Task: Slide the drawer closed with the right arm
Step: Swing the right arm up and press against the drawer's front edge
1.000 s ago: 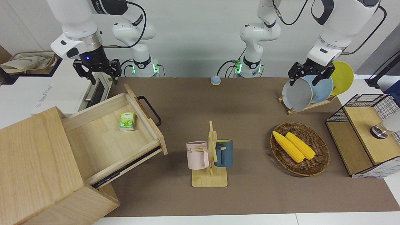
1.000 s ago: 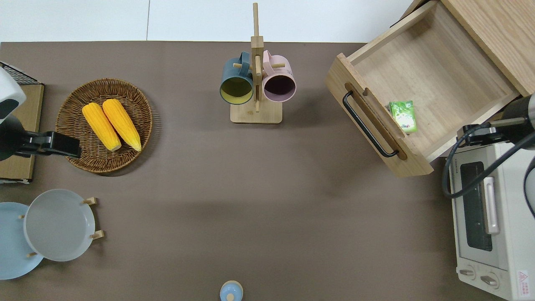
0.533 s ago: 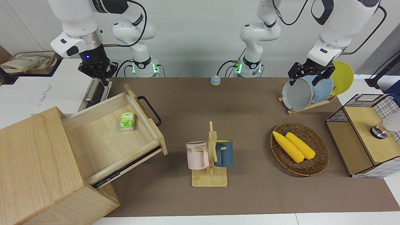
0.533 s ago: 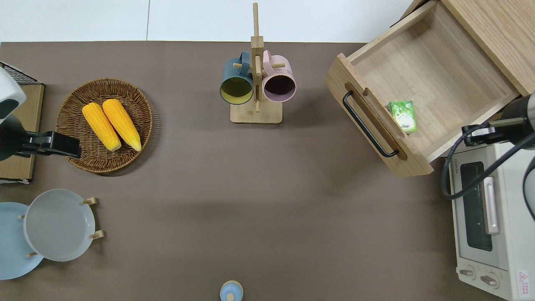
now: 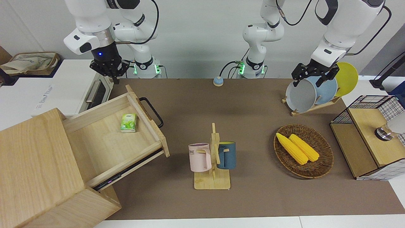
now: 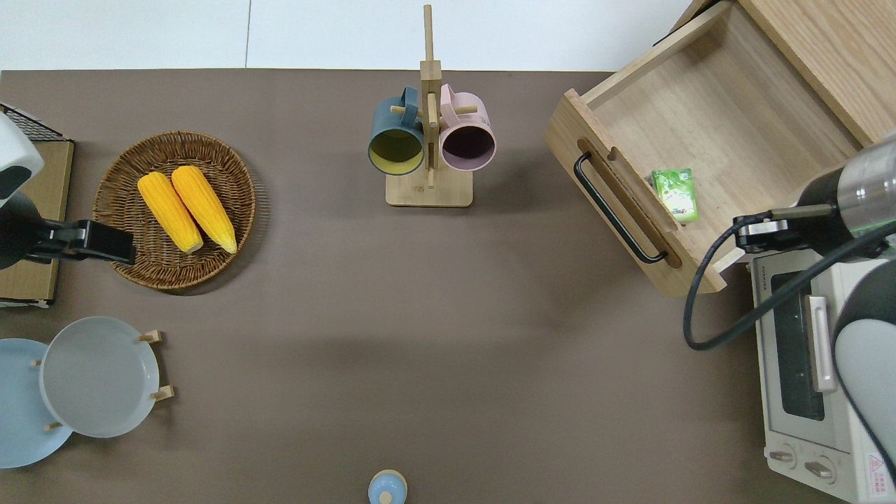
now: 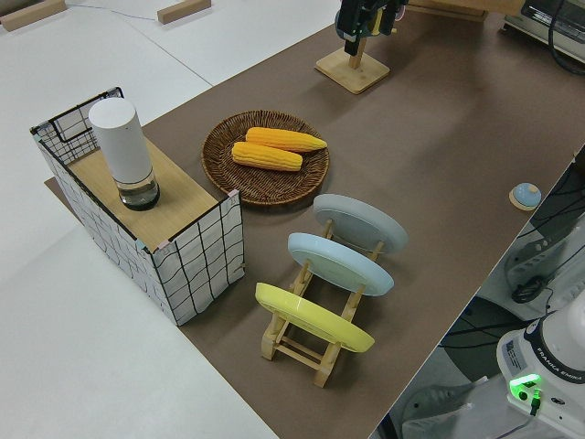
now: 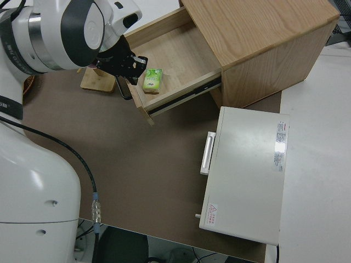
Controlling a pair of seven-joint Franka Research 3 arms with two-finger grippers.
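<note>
The pale-wood drawer (image 5: 107,142) stands pulled far out of its big box (image 5: 34,164) at the right arm's end of the table. It also shows in the overhead view (image 6: 728,119) and the right side view (image 8: 181,49). Its black loop handle (image 5: 152,111) faces the table's middle. A green packet (image 5: 128,122) lies inside, close to the drawer front. My right gripper (image 5: 110,74) is shut and empty, up in the air. Its wrist (image 6: 826,206) is over the drawer's corner nearest the robots, beside the oven. The left arm is parked, its gripper (image 5: 311,79) open.
A white oven (image 5: 72,91) stands next to the drawer, nearer to the robots. A mug rack (image 5: 212,158) holds a pink and a blue mug at mid-table. A basket (image 5: 327,158) with two corn cobs, a plate rack (image 5: 313,91) and a wire-and-wood rack (image 5: 370,136) stand toward the left arm's end.
My right gripper's fingers have closed. The gripper has moved from over the oven toward the drawer's near corner. The drawer, the packet and the left arm have not moved.
</note>
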